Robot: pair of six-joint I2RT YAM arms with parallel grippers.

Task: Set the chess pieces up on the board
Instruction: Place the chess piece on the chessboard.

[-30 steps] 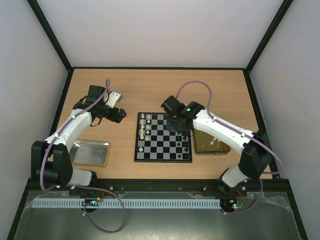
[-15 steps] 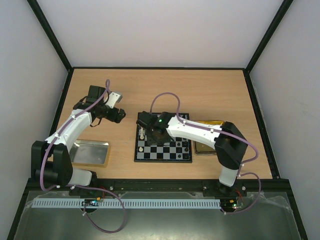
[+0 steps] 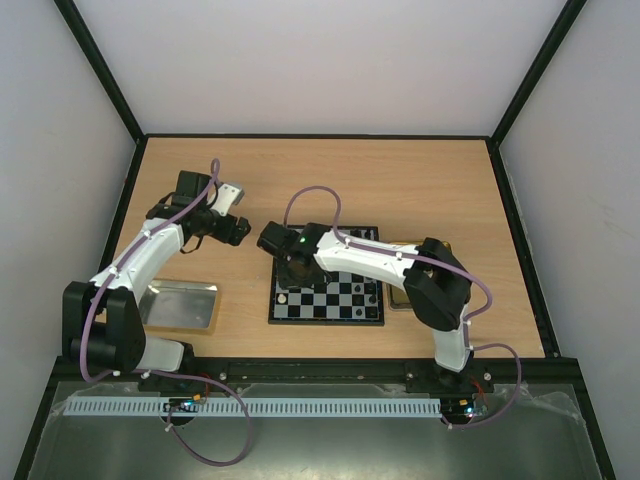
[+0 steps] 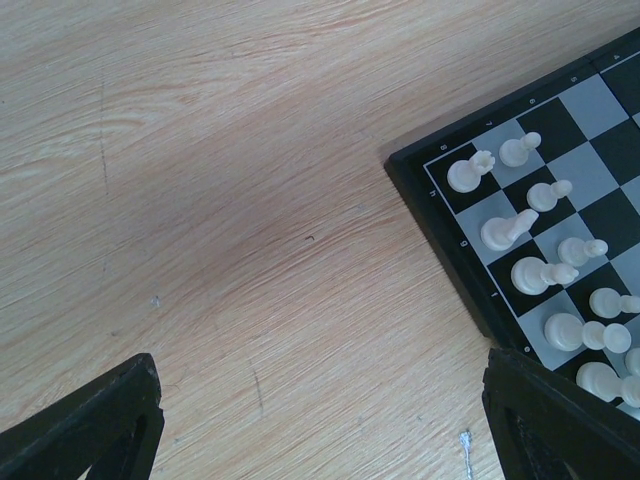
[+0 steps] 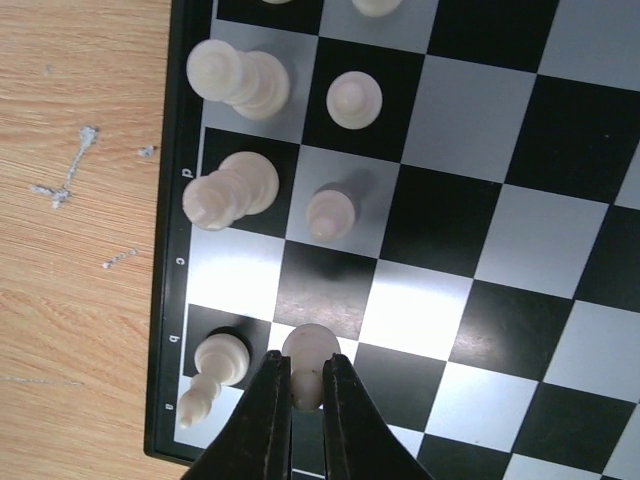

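Note:
The board (image 3: 330, 312) lies mid-table, its upper part under my right arm. Several white chess pieces (image 4: 520, 232) stand along its left columns. My right gripper (image 3: 292, 272) hangs over the board's left side. In the right wrist view it (image 5: 305, 385) is shut on a white pawn (image 5: 312, 348), held low over a square beside a standing white piece (image 5: 222, 352). More white pieces (image 5: 235, 82) stand further along that edge. My left gripper (image 3: 238, 230) is open and empty over bare table left of the board, also seen in the left wrist view (image 4: 320, 440).
A silver tray (image 3: 180, 305) lies at the near left by the left arm's base. A gold tray (image 3: 393, 298) is right of the board, mostly hidden by my right arm. Pale walls enclose the wooden table (image 3: 300, 180).
My right arm has swung left across the board, from the gold tray side to the left columns. The left arm has not moved.

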